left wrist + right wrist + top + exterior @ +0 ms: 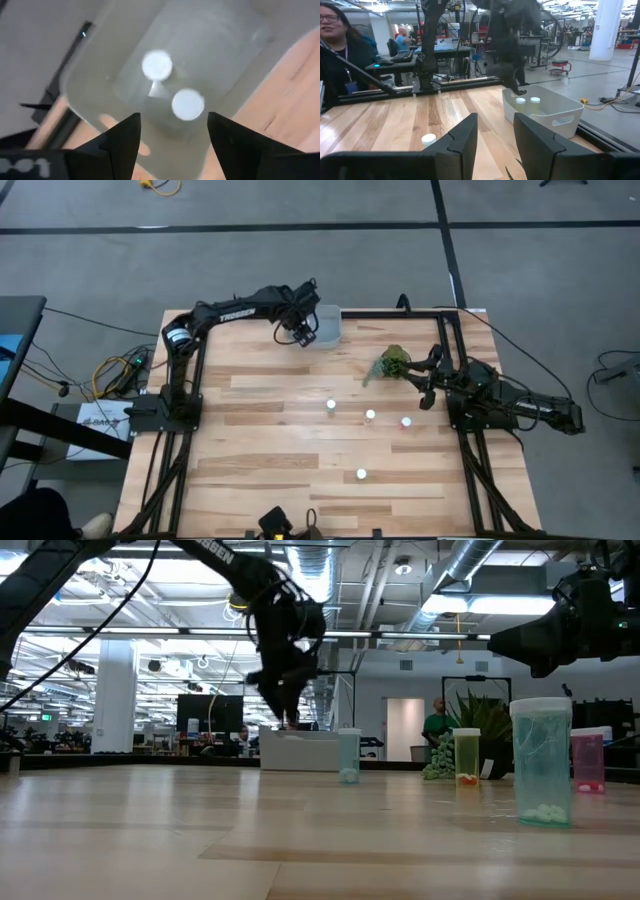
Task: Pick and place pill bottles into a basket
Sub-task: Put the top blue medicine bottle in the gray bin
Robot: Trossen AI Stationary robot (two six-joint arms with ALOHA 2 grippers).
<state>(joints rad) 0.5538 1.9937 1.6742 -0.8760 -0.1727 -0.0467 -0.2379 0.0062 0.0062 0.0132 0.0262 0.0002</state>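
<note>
The basket (pixel 329 326) stands at the table's far edge; in the left wrist view two pill bottles (pixel 157 65) (pixel 188 104) stand upright inside it, white caps up. My left gripper (pixel 172 117) hangs open just above the basket (pixel 95 70), pointing steeply down, nothing between its fingers. Several more pill bottles stand upright on the table's middle: one (pixel 330 406), another (pixel 370 416), a reddish one (pixel 406 421) and one nearer (pixel 361 474). My right gripper (pixel 495 120) waits level at the right side, its fingers a little apart and empty.
A green leafy plant (pixel 392 362) lies between the basket and my right gripper (pixel 428 385). A black metal frame (pixel 440 311) runs along the table's far and side edges. A person (pixel 340 45) sits beyond the table's left side.
</note>
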